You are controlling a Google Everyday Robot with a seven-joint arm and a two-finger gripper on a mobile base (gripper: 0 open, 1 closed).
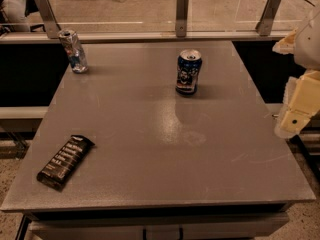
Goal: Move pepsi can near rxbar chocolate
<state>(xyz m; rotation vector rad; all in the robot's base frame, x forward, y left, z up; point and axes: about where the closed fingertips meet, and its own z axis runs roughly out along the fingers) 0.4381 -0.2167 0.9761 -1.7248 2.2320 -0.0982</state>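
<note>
The pepsi can (188, 72), dark blue with a white and blue logo and a silver top, stands upright at the back middle of the grey table (165, 149). The rxbar chocolate (65, 162), a flat dark bar with white block lettering, lies at the front left of the table, slanted. My gripper (296, 118) shows as cream-coloured parts at the right edge of the view, off the table's right side, well to the right of the can and touching nothing.
A slimmer, dented silver and blue can (73, 51) stands at the back left corner. A glass railing with metal posts (182, 13) runs behind the table. The table's front edge is near the bottom of the view.
</note>
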